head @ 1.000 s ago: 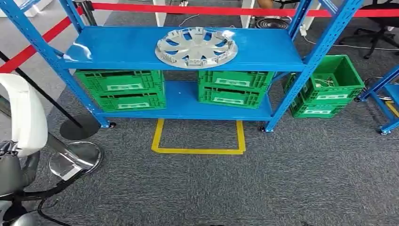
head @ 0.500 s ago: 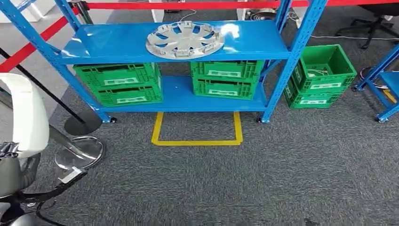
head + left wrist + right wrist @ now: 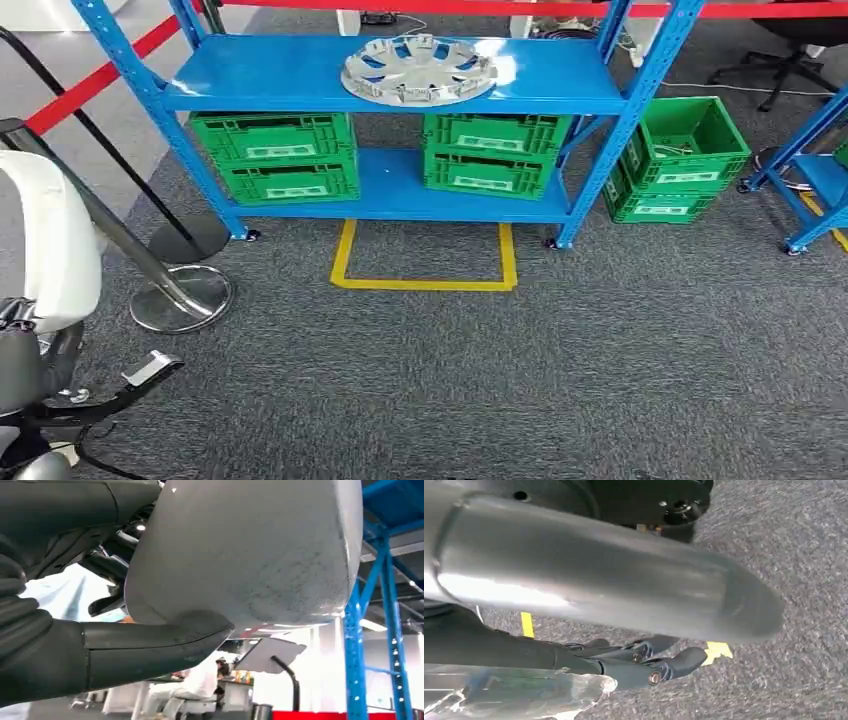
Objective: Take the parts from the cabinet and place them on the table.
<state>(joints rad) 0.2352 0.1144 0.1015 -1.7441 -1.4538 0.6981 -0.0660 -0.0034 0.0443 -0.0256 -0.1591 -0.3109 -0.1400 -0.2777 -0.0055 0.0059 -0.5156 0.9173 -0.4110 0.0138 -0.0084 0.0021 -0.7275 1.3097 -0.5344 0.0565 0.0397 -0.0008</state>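
Hubcap [image 3: 419, 68], one, atop shelf [image 3: 250, 75], perhaps six crates [image 3: 275, 155]

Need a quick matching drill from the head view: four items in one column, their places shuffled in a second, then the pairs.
Items:
1. hubcap
2. open green crate
3. yellow tape outline
4. chrome stand base

Places:
A. carpet, left of the shelf
B. top shelf of the blue rack
C. floor, right of the rack
D. carpet, right in front of the rack

Pairs: 1-B, 2-C, 3-D, 4-A
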